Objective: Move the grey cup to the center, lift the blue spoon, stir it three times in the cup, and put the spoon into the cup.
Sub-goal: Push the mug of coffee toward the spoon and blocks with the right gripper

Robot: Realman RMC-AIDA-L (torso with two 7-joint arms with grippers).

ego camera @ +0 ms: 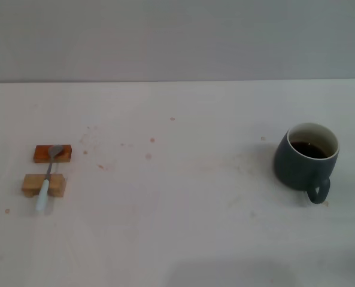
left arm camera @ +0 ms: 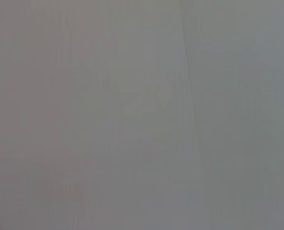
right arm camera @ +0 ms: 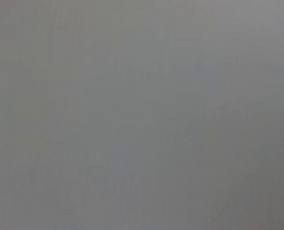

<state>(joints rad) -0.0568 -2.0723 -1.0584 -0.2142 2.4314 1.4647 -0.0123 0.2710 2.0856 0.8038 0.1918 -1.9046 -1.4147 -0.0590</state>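
Sitting upright on the right side of the pale counter (ego camera: pixel 183 227), the grey cup (ego camera: pixel 300 164) is showing a white rim and dark liquid inside, with its loop handle pointing toward the near edge and slightly right. It is standing well apart from everything else, and not at the center. Far across on the left side, the blue spoon (ego camera: pixel 48 177) is lying across two small wooden blocks: its grey metal bowl is resting on the darker reddish-brown block (ego camera: pixel 52 153), farther from the robot, while its pale blue handle is crossing the lighter tan block (ego camera: pixel 43 185) and jutting out past it toward the near edge. The two blocks are lying close together, one behind the other, with a narrow gap between them. A few small brownish specks are dotting the counter between the spoon and the cup. Neither end effector is appearing in the head view, and both wrist views are showing only a plain grey surface, so I cannot tell whether either end effector is wide or narrow, or where it is.
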